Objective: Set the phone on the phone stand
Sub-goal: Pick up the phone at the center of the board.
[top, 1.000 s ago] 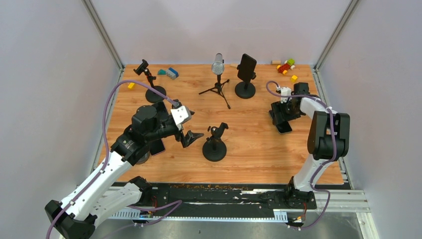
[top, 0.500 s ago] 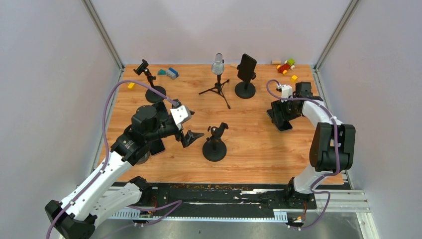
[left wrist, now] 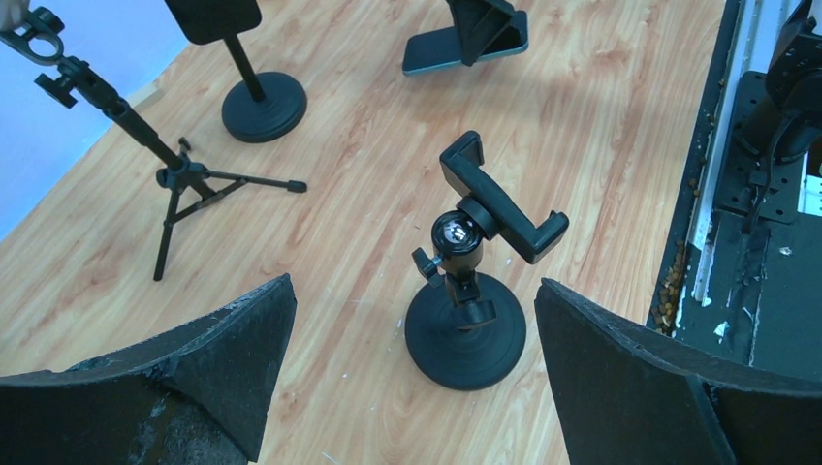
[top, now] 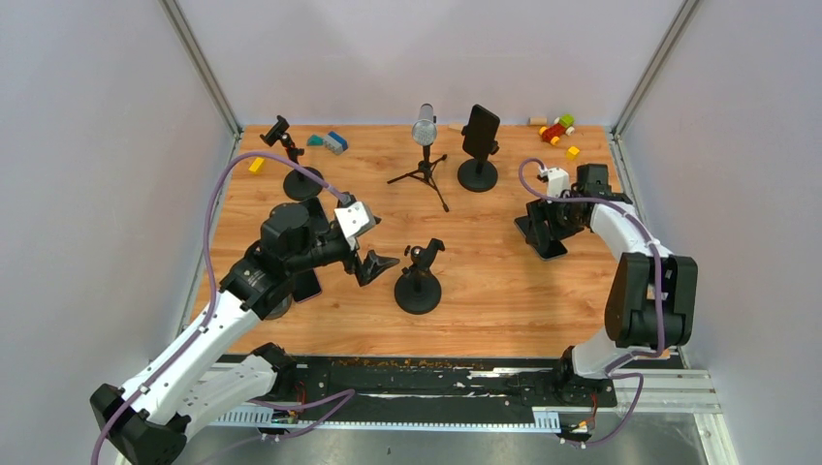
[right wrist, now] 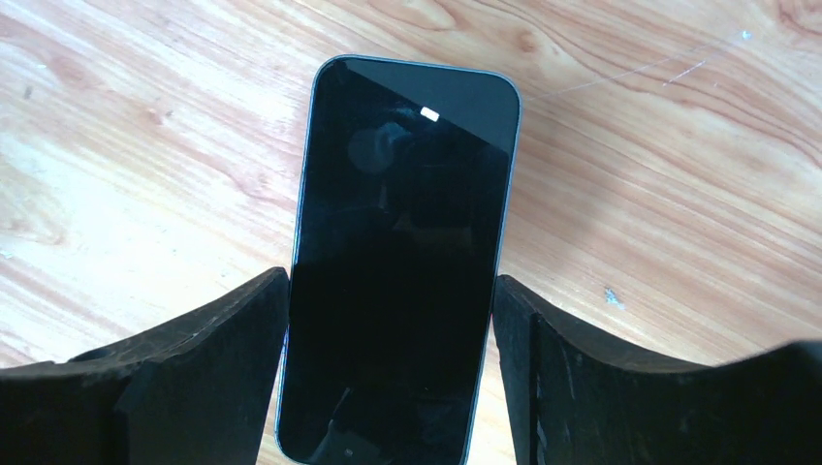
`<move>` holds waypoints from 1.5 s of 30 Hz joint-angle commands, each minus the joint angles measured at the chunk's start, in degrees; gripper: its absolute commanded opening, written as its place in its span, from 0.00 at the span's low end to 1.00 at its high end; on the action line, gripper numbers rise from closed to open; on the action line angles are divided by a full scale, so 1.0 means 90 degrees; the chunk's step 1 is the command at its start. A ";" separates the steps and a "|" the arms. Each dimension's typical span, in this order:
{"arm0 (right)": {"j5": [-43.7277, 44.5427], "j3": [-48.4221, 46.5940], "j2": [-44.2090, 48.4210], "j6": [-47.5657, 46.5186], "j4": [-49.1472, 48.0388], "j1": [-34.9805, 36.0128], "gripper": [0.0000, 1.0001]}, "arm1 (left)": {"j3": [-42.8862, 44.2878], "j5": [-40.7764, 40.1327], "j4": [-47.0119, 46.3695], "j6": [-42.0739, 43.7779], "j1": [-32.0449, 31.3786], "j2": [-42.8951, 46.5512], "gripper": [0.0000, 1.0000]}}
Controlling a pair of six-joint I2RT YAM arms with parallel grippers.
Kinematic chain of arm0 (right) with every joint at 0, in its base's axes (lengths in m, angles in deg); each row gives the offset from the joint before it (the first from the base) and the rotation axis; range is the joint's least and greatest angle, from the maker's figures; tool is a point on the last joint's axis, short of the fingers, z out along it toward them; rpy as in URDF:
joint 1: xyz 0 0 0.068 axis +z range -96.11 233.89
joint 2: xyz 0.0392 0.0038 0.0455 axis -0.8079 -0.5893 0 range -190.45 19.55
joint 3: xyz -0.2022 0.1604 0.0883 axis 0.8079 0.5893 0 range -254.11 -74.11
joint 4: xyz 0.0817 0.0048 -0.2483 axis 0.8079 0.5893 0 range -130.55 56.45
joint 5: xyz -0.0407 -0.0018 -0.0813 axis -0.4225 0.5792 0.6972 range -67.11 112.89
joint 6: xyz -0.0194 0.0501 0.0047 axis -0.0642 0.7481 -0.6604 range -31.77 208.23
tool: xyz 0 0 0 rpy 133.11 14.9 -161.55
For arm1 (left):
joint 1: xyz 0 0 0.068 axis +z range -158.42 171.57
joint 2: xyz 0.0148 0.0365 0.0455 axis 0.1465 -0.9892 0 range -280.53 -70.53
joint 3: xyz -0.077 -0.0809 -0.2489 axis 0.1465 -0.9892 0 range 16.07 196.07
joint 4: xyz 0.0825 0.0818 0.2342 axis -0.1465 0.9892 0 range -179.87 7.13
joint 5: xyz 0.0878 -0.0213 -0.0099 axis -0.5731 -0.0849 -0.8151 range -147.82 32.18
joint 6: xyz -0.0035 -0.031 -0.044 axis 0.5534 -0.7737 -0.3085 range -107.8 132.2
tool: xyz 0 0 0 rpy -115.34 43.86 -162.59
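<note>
In the right wrist view the phone [right wrist: 397, 262] runs down to the bottom edge, where both fingers [right wrist: 174, 378] are cut off too. In the top view, right of centre, the right gripper [top: 546, 232] hides only part of the phone. Left of centre, a flat dark slab [top: 310, 287] lies half under the left arm [top: 228, 305], too covered to identify. The coloured blocks [top: 558, 129] at upper right are too small to make out. In the left wrist view the top edge crops the mounted phone [left wrist: 213, 15], and the microphone stand [left wrist: 131, 121] loses its head at the upper left corner.
</note>
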 commanded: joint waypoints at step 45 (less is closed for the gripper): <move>-0.1011 -0.1559 0.2951 0.0394 0.0083 0.3533 0.02 | 0.2002 0.1097 -0.0542 -0.3039 0.0031 -0.2394 0.99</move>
